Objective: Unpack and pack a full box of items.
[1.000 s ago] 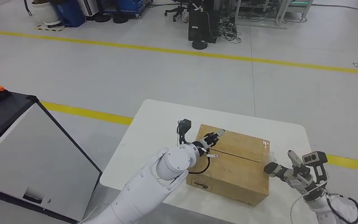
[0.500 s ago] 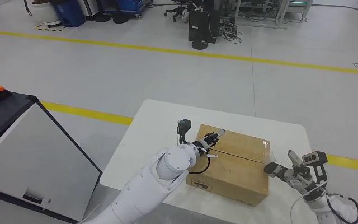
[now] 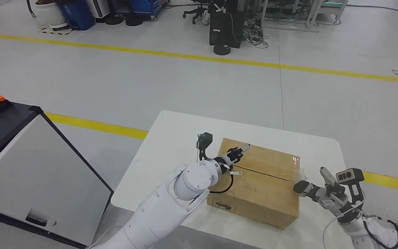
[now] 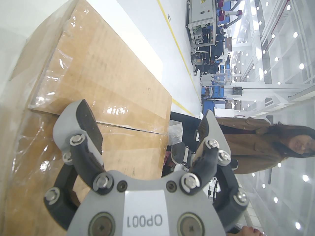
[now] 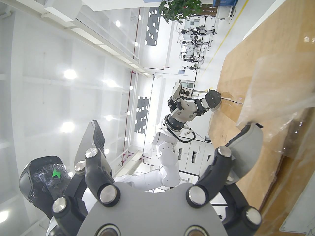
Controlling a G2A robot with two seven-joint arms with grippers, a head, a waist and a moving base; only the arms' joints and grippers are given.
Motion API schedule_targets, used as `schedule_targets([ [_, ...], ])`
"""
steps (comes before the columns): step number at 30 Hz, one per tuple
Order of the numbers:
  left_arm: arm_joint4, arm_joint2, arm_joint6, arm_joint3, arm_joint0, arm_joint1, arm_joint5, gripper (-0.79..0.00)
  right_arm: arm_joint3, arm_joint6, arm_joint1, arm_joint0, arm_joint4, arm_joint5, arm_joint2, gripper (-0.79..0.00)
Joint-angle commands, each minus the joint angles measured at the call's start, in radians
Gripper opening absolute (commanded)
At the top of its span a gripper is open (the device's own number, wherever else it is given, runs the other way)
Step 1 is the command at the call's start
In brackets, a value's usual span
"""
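Left end effector (image 3: 235,153) held low over the box (image 3: 264,187) top seam, released | right end effector (image 3: 303,186) held at the box's end, released | box seen closed on tabletop (image 3: 166,144)

Overhead down-look, two close wrist views, box (image 3: 267,187) in all

Box on table, a gripper at each end.
The box (image 3: 258,180) sat on the table (image 3: 168,143), toward its right half and near the front edge. The left gripper (image 3: 239,151) was over the box top at the left end of the flap seam. The right gripper (image 3: 305,187) was just beside the box's right end, near the end of the flap seam; contact could not be told. A cabinet (image 3: 37,174) stood on the floor, left of the table.
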Motion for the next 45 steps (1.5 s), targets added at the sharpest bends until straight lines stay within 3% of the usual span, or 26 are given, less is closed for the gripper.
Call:
schedule_targets([
  [1,0.000,0.000,0.000,0.000,0.000,0.000,0.000,0.000,-0.010,-0.017,-0.001,0.007,-0.012,0.008,0.000,0.000],
  [20,0.000,0.000,0.000,0.000,0.000,0.000,0.000,0.000,-0.126,-0.083,-0.018,0.071,-0.160,0.072,-0.002,0.000],
  [32,0.000,0.000,0.000,0.000,0.000,0.000,0.000,0.000,-0.160,-0.100,-0.029,0.168,-0.242,0.151,-0.079,0.000],
  [38,0.000,0.000,0.000,0.000,0.000,0.000,0.000,0.000,-0.179,-0.080,-0.033,0.150,-0.161,0.121,-0.017,0.000],
  [45,0.000,0.000,0.000,0.000,0.000,0.000,0.000,0.000,-0.106,0.036,-0.040,0.040,0.125,0.170,0.132,0.000],
])
